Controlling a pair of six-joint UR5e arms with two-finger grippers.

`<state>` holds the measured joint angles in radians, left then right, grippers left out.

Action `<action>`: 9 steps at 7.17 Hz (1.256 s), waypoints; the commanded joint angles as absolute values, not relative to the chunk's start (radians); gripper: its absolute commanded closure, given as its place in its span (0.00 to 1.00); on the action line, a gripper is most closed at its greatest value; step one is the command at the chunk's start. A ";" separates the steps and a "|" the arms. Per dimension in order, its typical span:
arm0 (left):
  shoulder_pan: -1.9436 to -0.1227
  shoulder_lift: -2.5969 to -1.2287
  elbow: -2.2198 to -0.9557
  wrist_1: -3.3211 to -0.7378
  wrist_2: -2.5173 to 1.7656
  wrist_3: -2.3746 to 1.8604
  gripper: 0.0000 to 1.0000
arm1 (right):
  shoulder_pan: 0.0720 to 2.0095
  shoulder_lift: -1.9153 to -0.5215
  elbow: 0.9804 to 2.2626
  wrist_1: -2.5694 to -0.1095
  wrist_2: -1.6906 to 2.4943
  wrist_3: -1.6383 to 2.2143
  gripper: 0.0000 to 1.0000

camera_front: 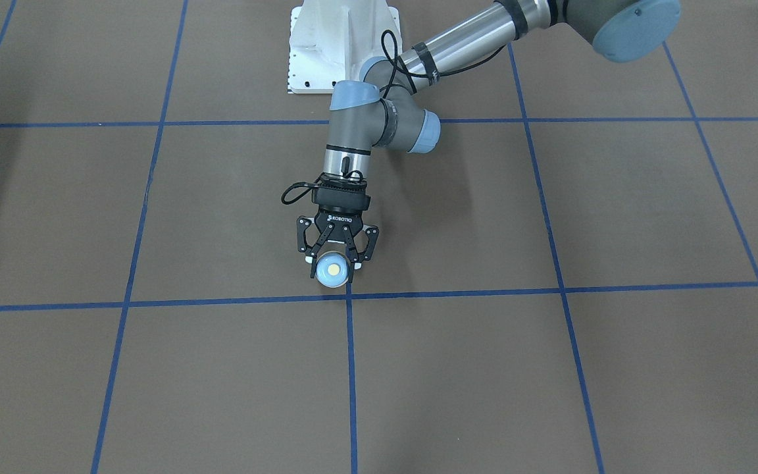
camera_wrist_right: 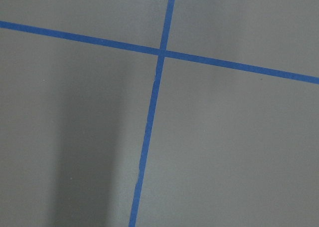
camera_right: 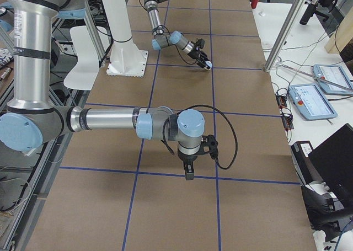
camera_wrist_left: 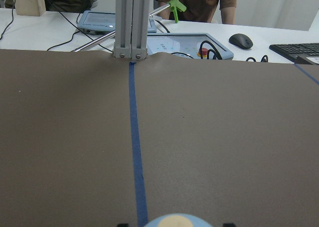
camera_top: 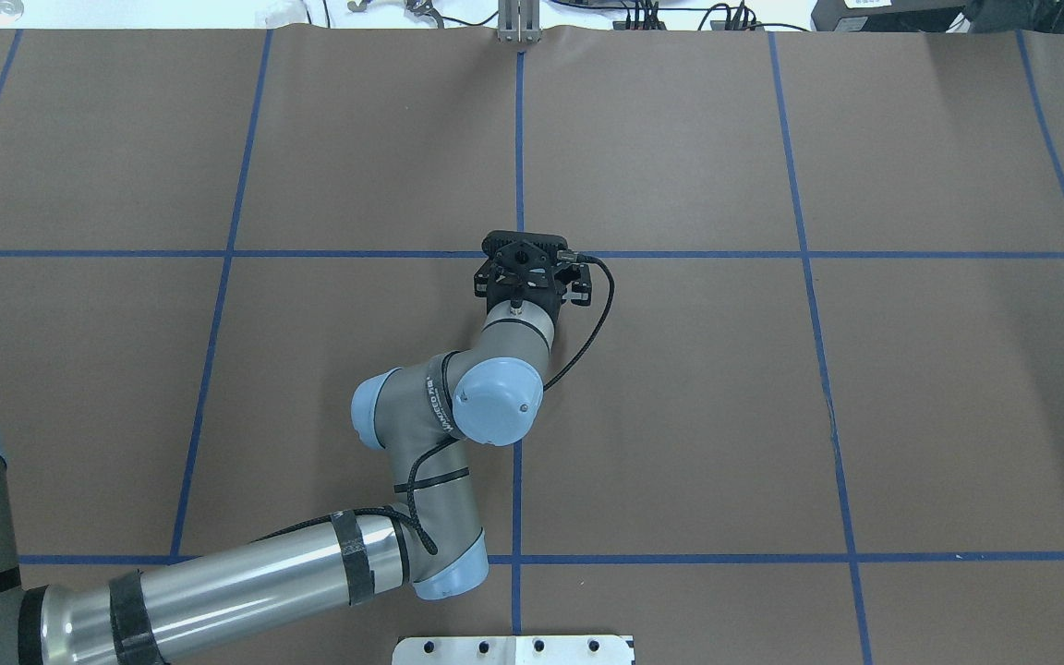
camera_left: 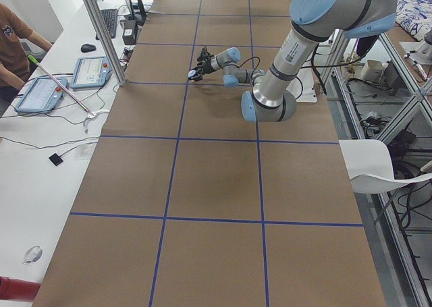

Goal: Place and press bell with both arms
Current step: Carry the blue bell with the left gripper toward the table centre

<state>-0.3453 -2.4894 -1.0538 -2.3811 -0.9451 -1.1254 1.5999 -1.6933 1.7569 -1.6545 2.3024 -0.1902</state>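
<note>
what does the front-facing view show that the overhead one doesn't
Only front-facing: the bell, cream button up, held in the left tool near a tape crossing.
Only overhead: the table's far edge with a metal post and cables. Here the tool's body hides the bell.
Both: the left arm, the brown table with blue tape lines, and part of the white pedestal.
</note>
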 commanded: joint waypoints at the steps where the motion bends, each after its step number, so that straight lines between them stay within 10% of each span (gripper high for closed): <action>1: -0.341 -2.500 -1.026 -2.381 -0.945 -1.112 1.00 | 1.600 -1.694 1.752 -1.654 2.303 -0.190 0.00; 2: -0.341 -2.500 -1.025 -2.381 -0.945 -1.112 0.98 | 1.600 -1.694 1.752 -1.654 2.303 -0.190 0.00; 3: -0.339 -2.500 -1.026 -2.381 -0.945 -1.114 0.19 | 1.600 -1.692 1.752 -1.654 2.301 -0.190 0.00; 4: -0.334 -2.500 -1.032 -2.381 -0.946 -1.114 0.00 | 1.600 -1.692 1.753 -1.652 2.302 -0.190 0.00; 9: -0.484 -2.511 -1.157 -2.324 -1.172 -0.966 0.00 | 1.577 -1.669 1.764 -1.649 2.289 -0.189 0.00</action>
